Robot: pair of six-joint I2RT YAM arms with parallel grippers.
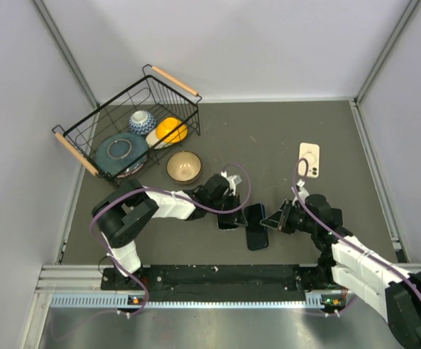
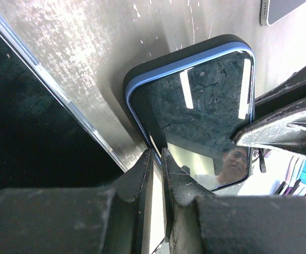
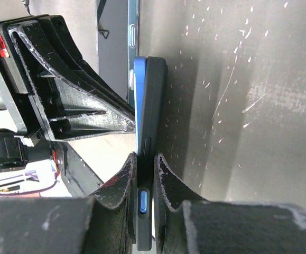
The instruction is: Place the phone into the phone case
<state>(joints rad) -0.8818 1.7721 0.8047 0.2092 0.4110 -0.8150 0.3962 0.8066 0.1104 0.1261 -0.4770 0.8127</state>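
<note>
A wire basket (image 1: 77,155) of crockery sat at the far left of the worktop (image 1: 268,131), with a lone bowl (image 1: 184,167) just beside it. Both were well apart from the work and probably only clutter.

Toward the middle, the left hand (image 2: 157,154) had its fingers drawn almost together with nothing visibly between them. The tips were partway along the left long edge of the phone (image 2: 205,106), most likely pressing that edge to steady it. A second dark slab (image 1: 230,220) lay just beside that hand on its left. Whether it was another handset could not be told.

The phone was held screen-up off the worktop, near the centre. Its blue frame already sat inside the black phone case (image 3: 156,106), at least along the far end and one long side.

On the right, the right hand (image 3: 145,159) was clamped across the stacked edge, one finger on the blue side and one on the black, apparently to snap that edge home.

Farther right, a pale handset (image 1: 309,160) lay back-up, well apart.

No brand name, label or lettering could be read on any of them.
</note>
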